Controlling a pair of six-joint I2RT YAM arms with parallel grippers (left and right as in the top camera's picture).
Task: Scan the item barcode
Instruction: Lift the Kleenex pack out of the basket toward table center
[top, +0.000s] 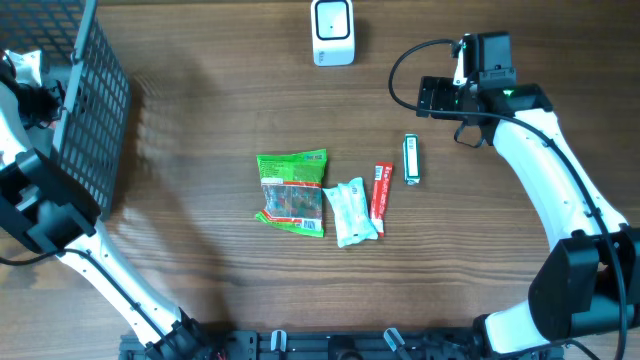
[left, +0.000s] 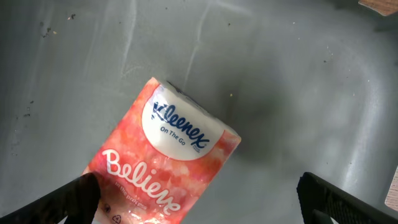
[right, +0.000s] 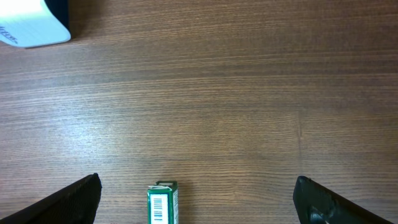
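A white barcode scanner (top: 332, 32) stands at the table's far edge; its corner shows in the right wrist view (right: 30, 26). A small green box (top: 411, 159) lies below my right gripper (top: 437, 97). The box (right: 163, 202) has its barcode face up and sits between the wide open fingers of that gripper (right: 198, 183), untouched. In the left wrist view a pink Kleenex tissue pack (left: 163, 163) lies on a grey floor (left: 280, 81). My left gripper (left: 199, 186) is open around it, the left finger (left: 74, 199) at the pack's edge.
A green snack bag (top: 292, 190), a white packet (top: 352, 212) and a red stick pack (top: 381, 192) lie side by side mid-table. A black wire basket (top: 95, 110) stands at the left edge, with my left arm reaching into it.
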